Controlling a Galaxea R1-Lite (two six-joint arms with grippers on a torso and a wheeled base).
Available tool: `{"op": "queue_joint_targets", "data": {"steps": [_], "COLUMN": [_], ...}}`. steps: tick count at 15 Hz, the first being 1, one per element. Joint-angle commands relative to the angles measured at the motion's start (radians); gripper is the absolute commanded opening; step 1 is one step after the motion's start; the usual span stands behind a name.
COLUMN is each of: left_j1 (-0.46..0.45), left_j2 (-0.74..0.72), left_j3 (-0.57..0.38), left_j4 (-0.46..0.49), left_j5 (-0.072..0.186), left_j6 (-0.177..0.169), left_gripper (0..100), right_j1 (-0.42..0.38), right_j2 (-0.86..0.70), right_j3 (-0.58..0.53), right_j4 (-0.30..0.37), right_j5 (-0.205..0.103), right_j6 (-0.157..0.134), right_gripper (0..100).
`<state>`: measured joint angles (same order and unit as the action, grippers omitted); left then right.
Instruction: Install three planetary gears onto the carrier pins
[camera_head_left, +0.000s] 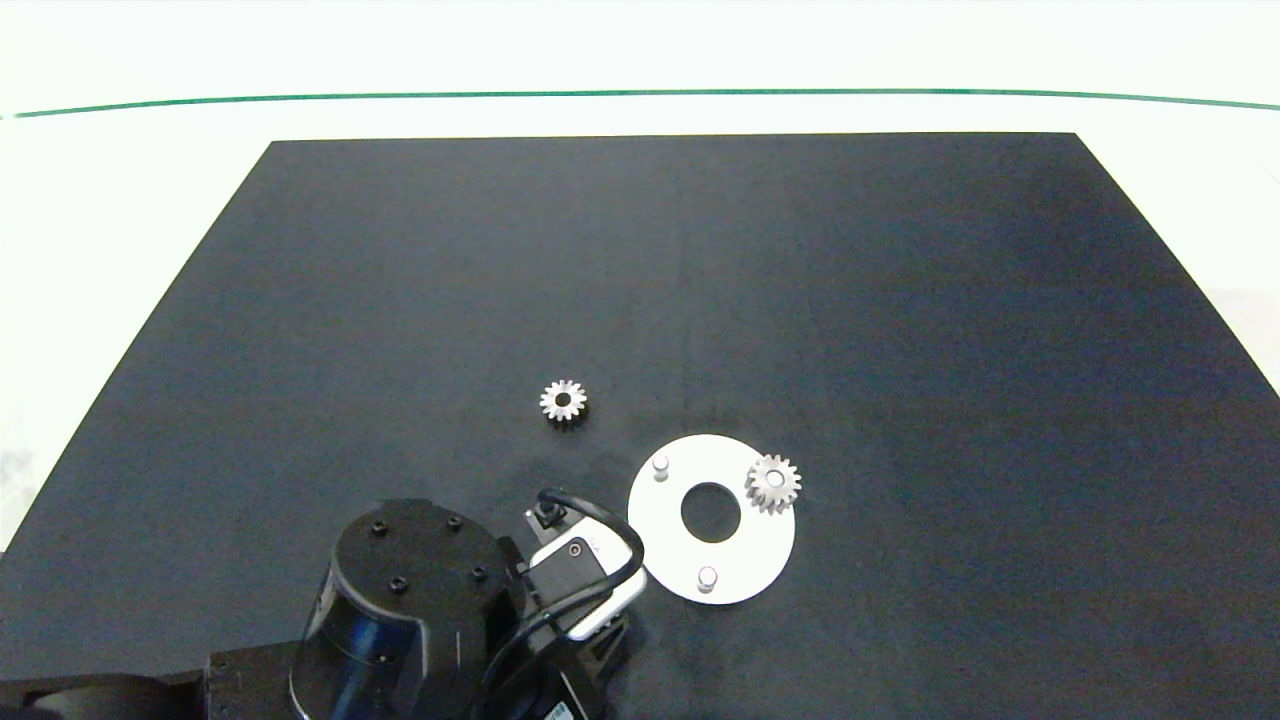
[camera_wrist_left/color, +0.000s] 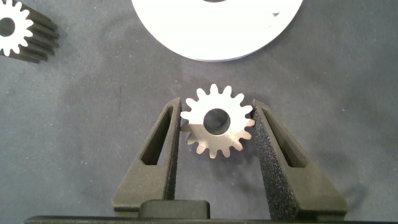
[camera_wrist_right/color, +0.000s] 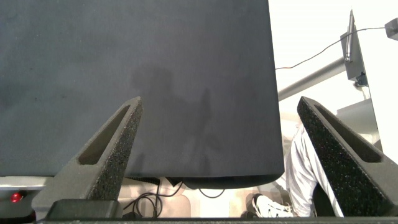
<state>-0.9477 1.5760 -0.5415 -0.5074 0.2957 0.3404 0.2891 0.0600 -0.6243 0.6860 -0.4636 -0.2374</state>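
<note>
My left gripper (camera_wrist_left/color: 216, 106) is shut on a small silver planetary gear (camera_wrist_left/color: 216, 121), its fingers pressing the teeth on both sides, just short of the white carrier disc (camera_wrist_left/color: 217, 31). In the head view the left arm (camera_head_left: 420, 600) hides that gear beside the disc (camera_head_left: 660, 525). A second gear (camera_head_left: 773, 484) sits on the disc's right pin. Two carrier pins stand bare, one at the upper left (camera_head_left: 660, 465) and one at the front (camera_head_left: 707, 577). A third gear (camera_head_left: 563, 401) lies flat on the mat, also seen as the gear (camera_wrist_left/color: 15, 34) in the left wrist view. My right gripper (camera_wrist_right/color: 219, 102) is open and holds nothing.
The black mat (camera_head_left: 900, 300) covers the table. The right arm stays out of the head view; its wrist view looks over the mat's edge (camera_wrist_right/color: 186, 177) to cables on the floor and a person's white shoe (camera_wrist_right/color: 270, 208).
</note>
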Motion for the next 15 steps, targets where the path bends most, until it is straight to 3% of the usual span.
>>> {"op": "queue_joint_targets", "data": {"steps": [1,5,11,15], "left_j1": [-0.046,-0.071,-0.149,-0.171], "left_j2": [-0.013,-0.025,-0.004,0.039], "left_j3": [-0.078,-0.219,-0.267,-0.29], "left_j4": [0.076,0.233,0.282,0.28], "left_j5": [0.037,0.043,0.094,0.102], "left_j6": [0.003,0.006,0.006,0.006], "left_gripper": [10,10,10,10], "right_j1": [-0.001,-0.001,-0.001,-0.001], "right_j2": [0.001,0.003,0.003,0.003], "right_j3": [0.006,0.006,0.014,0.014], "right_j4": [0.006,0.006,0.006,0.006], "right_j5": [-0.003,-0.003,-0.003,-0.003], "right_j6": [-0.003,-0.005,-0.008,-0.008], "right_gripper": [100,100,100,100]}}
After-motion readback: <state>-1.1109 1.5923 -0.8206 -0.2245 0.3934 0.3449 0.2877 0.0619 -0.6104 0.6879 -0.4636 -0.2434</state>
